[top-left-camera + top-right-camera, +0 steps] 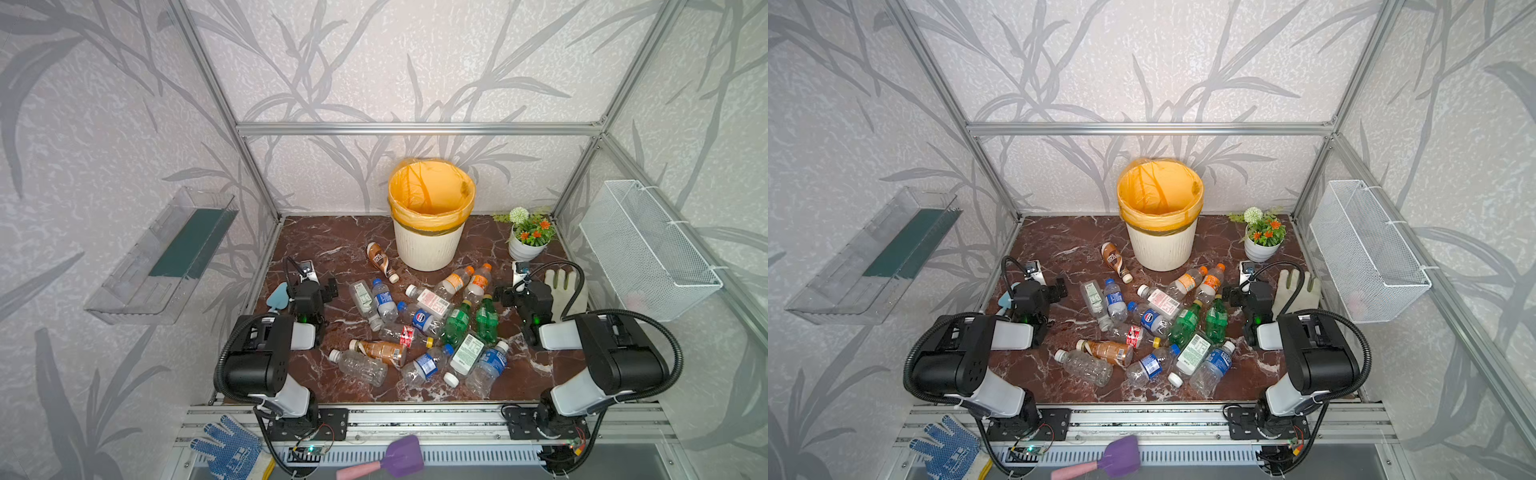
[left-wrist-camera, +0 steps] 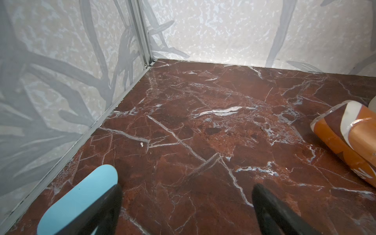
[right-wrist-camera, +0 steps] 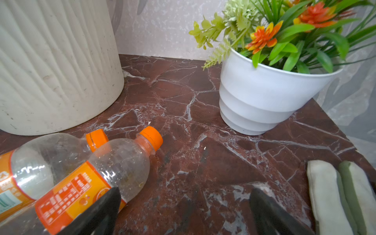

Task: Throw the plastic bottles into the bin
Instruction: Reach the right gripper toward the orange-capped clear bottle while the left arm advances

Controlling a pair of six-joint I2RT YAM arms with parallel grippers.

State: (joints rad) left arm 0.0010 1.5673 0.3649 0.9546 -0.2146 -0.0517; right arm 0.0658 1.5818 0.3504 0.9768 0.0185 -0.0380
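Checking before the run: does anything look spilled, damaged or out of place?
No spill shows. The plastic bottles lie heaped on their sides. Strays: a pale glove beside the right arm, a light-blue spatula by the left claw.

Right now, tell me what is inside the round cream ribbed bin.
Inside the round cream ribbed bin, only its translucent orange-yellow bag liner shows; no bottle visible. The near rim hides the bottom.
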